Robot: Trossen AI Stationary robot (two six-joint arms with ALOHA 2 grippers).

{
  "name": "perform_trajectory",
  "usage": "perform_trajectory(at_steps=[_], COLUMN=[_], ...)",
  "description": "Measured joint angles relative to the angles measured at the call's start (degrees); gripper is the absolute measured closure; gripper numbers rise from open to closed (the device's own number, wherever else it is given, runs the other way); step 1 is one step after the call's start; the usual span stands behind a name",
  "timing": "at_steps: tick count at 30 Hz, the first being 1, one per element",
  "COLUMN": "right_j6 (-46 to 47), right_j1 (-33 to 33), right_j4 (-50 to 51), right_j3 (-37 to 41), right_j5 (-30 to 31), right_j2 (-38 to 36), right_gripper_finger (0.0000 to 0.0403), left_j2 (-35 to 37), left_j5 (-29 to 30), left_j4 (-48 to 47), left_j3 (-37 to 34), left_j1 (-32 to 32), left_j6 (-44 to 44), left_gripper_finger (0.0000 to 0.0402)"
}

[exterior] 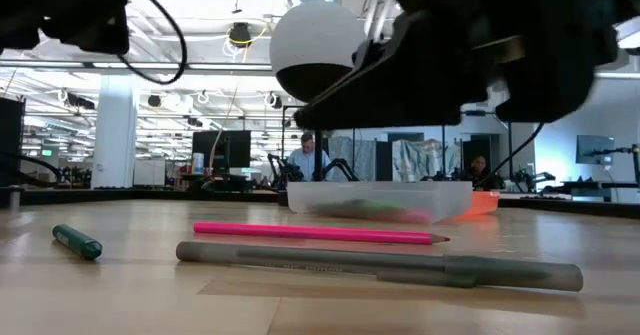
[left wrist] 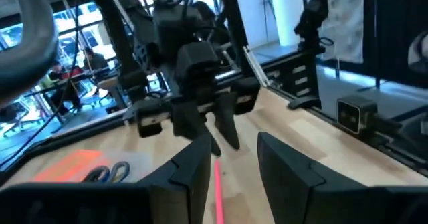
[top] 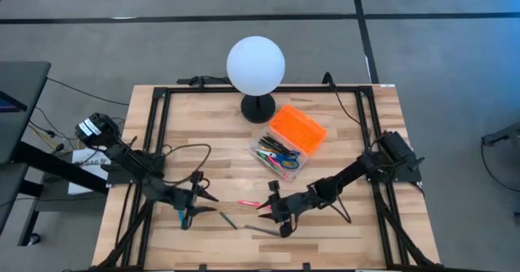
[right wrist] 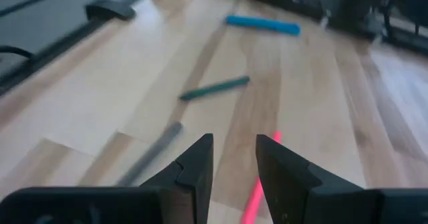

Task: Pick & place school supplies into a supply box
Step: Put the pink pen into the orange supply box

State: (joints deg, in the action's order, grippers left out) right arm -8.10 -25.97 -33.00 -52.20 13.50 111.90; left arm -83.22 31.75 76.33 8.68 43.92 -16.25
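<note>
Facing each other over the front part of the wooden surface [top: 203, 126], the two arms hang low with a pink pencil [top: 248, 203] lying between them. The left gripper [top: 210, 203] is near one end of the pencil and the right gripper [top: 266, 208] is near the other end. The left jaws are spread apart with nothing in them, and the pink pencil [left wrist: 219, 194] shows in the gap between the two dark fingers [left wrist: 190, 174]. The right jaws are also spread apart and hold nothing, with the pink pencil [right wrist: 257, 194] just ahead of them.

From the low camera, the pink pencil [exterior: 320, 234] lies flat with its sharp tip pointing to the right side of the picture. A grey pen [exterior: 380, 263] lies flat in front of it, closer to the camera. A short green marker [exterior: 77, 242] lies off to the left side. The right wrist camera also shows the grey pen [right wrist: 150, 154], the green marker [right wrist: 214, 88] and a blue pen [right wrist: 262, 25] farther off.

The supply box [top: 286, 140] sits near the middle of the surface, well apart from both grippers. Its orange lid [top: 297, 128] is open and lies beside the clear tray, which has many coloured pens and blue-handled scissors [top: 280, 148] in it. A white globe lamp [top: 256, 66] stands just behind the box.

People sit at desks in the room far behind the surface.
</note>
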Motion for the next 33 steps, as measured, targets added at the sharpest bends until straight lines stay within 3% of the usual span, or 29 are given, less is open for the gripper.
perform_trajectory(at_steps=[8, 15, 25, 33], right_j6=[6.4, 7.1, 8.4, 9.2], right_j1=[2.1, 1.6, 1.3, 1.4], right_j4=[6.9, 7.5, 1.6, 2.4], right_j3=[-1.4, -1.4, -1.9, -1.9], right_j5=[0.0, -0.1, 1.0, 2.1], right_j2=[0.0, 0.1, 7.6, 7.7], right_gripper_finger=[0.0294, 0.0294, 0.0294, 0.0294], left_j2=[0.0, 0.0, 0.0, 0.0], left_j5=[6.8, 7.7, 7.9, 7.9], left_j4=[2.0, 2.1, 2.1, 1.7], left_j3=[-2.6, -2.6, -2.6, -2.6], left_j1=[-1.4, -1.5, -1.5, -1.5], left_j6=[3.1, 3.1, 3.5, 3.6], left_gripper_finger=[0.0284, 0.0284, 0.0284, 0.0284])
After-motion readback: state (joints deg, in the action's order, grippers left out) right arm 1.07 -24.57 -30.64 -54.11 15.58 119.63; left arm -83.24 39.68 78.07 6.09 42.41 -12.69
